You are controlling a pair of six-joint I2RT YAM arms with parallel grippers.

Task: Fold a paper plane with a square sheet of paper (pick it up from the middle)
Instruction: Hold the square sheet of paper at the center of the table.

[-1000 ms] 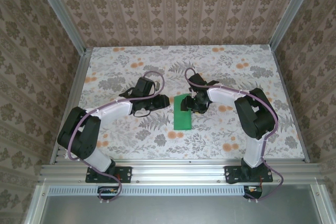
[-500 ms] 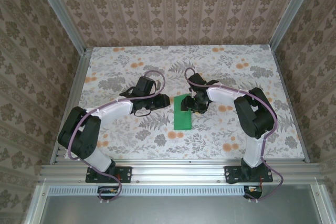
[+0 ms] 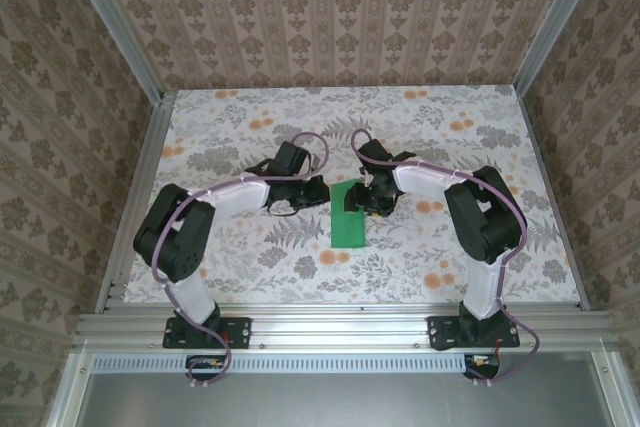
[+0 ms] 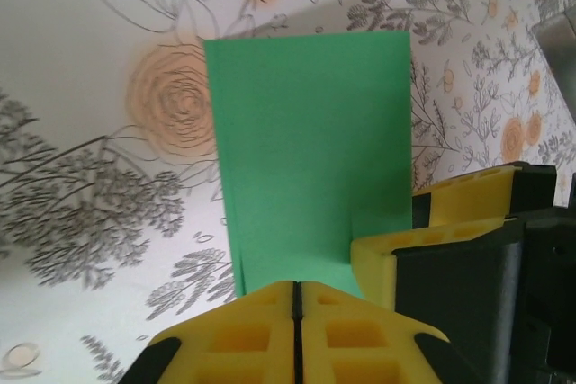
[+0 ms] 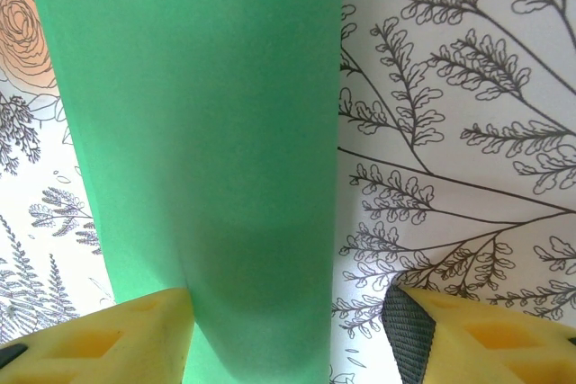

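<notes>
**Q:** Where the two arms meet over the floral tabletop (image 3: 440,127), what lies between them?

**A:** The green paper (image 3: 349,219), folded into a narrow rectangle. It lies flat on the tabletop, flanked by both grippers at its far end.

**Q:** How does the left gripper (image 4: 295,299) stand?

**A:** Its yellow fingers (image 4: 234,334) are pressed together along one seam, with no gap visible. In the left wrist view the paper reaches forward from directly in front of the fingertips, with the near edge hidden beneath them. Whether that edge is caught in the seam cannot be told. A layered fold line shows along the paper's left side.

**Q:** And the right gripper (image 5: 288,348)?

**A:** Its fingers are spread. In the right wrist view the paper runs forward from between the two fingers. The left-hand finger overlaps the paper's margin, and the right-hand finger stands clear of it over bare tabletop. From the left wrist, one of these yellow fingers appears just right of the closed left fingertips, over the paper's right edge.
</notes>
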